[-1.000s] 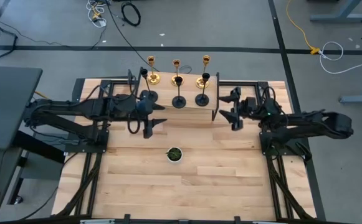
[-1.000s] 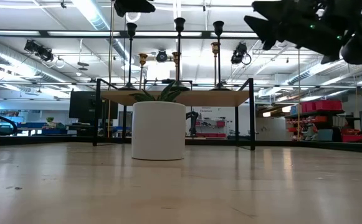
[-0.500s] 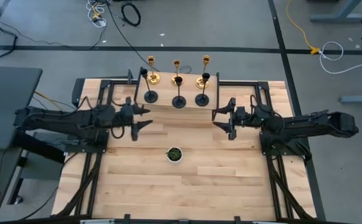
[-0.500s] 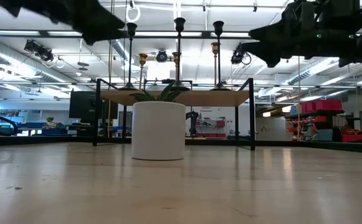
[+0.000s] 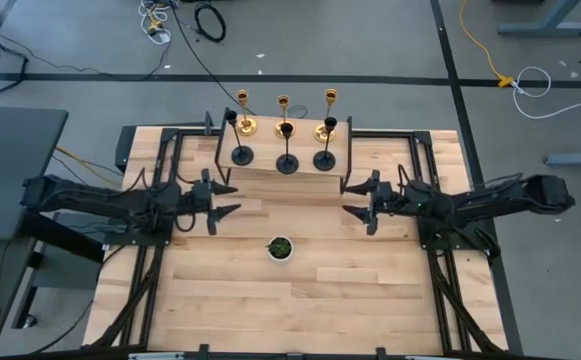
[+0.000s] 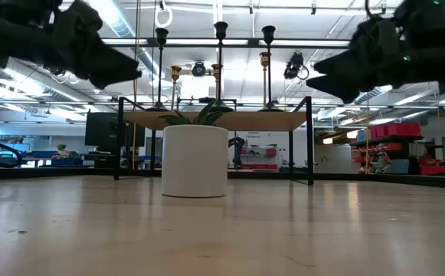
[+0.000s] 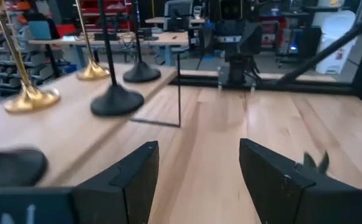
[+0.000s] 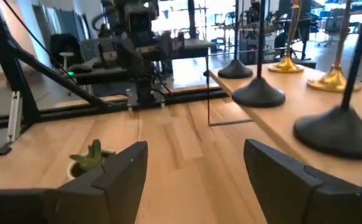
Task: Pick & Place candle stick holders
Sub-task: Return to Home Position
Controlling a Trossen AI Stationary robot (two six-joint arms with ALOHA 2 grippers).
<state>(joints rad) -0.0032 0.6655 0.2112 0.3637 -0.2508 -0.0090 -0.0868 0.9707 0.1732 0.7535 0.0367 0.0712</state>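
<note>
left gripper (image 5: 228, 199): hovering over the bench (image 5: 270, 300), off to the left of the white pot (image 5: 280, 247), tips pointing toward the other arm
left fingers (image 7: 134, 180): standing apart and holding nothing, with bare bench showing between them in the left wrist view
right gripper (image 5: 348, 199): hovering over the bench on the opposite side, facing the left one, with the pot sitting nearer the front edge between them
right fingers (image 8: 121, 174): also spread wide and carrying nothing
gold candle stick holders (image 5: 283, 115): three standing upright in a row along the far side of the shelf (image 5: 265, 150)
black candle stick holders (image 5: 287, 150): three standing upright in a second row on the same shelf, just in front of the gold ones, each roughly lining up with a gold one behind it
contact: neither gripper is touching a holder, and both are sitting clear of the shelf's front edge
shelf: raised wooden board on a thin black frame, standing at the far middle of the bench
white pot: holding a small green plant, resting on the bench in front of the shelf and hiding part of it in the low view (image 6: 195, 161)
low view: both grippers are hanging high at the picture's two sides, left (image 6: 126, 70) and right (image 6: 322, 77), with the holders showing between them
</note>
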